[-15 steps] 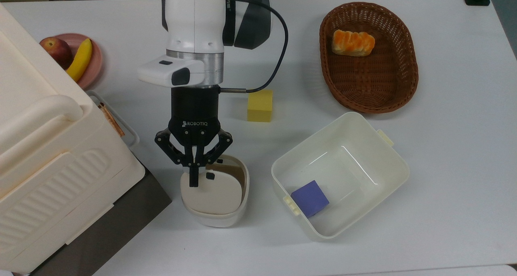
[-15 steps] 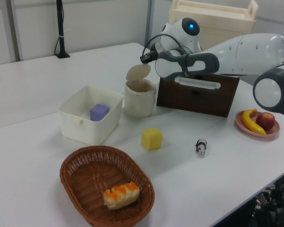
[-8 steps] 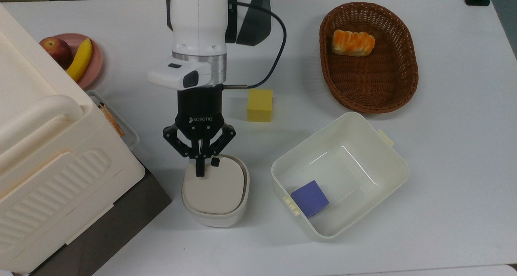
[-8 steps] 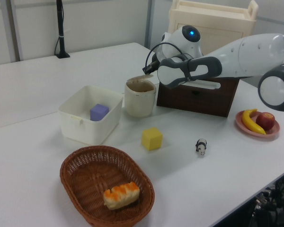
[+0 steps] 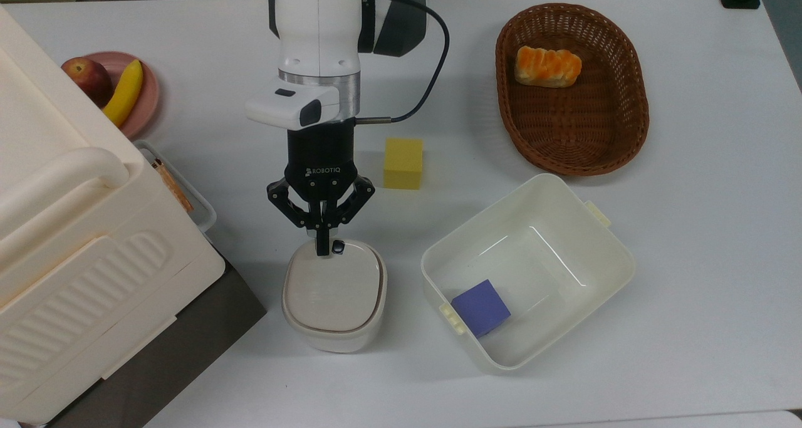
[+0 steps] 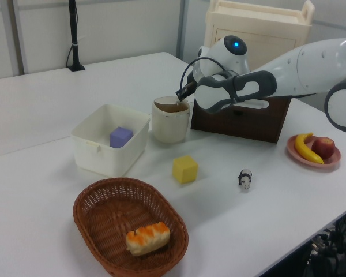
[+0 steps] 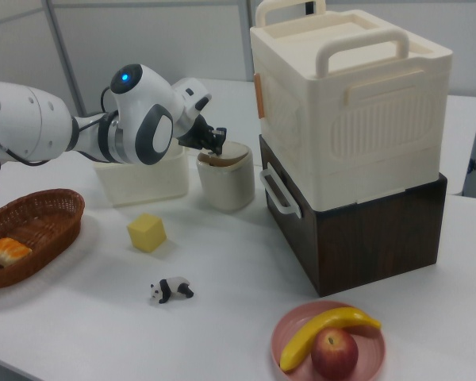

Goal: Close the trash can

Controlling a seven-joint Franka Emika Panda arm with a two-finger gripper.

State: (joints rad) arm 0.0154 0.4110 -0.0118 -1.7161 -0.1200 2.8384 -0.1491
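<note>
The trash can [image 5: 334, 296] is a small cream-white bin, and its beige-grey lid is nearly closed but still a little ajar. A small black button [image 5: 339, 247] sits at the lid's far edge. My gripper [image 5: 322, 250] is shut, its black fingertips touching the lid's edge beside the button. In the left view the trash can [image 6: 170, 121] stands between the white tub and the brown box, with the gripper [image 6: 181, 96] at its rim. In the right view the gripper [image 7: 216, 141] sits at the top of the trash can [image 7: 226, 178].
A cream tub [image 5: 601, 246] holding a purple cube [image 5: 481, 307] stands to the top view's right of the can. A yellow block [image 5: 403, 163] lies beside the arm. A wicker basket [image 5: 626, 133] holds bread, a pink plate [image 5: 149, 96] holds fruit, and a big cream ribbed box [image 5: 69, 240] fills the top view's left. A panda toy [image 7: 171, 290] lies on the table.
The lid has swung down from tilted open to nearly closed, still a little ajar. My gripper has drawn back toward the top view's top and right, from over the lid to its edge.
</note>
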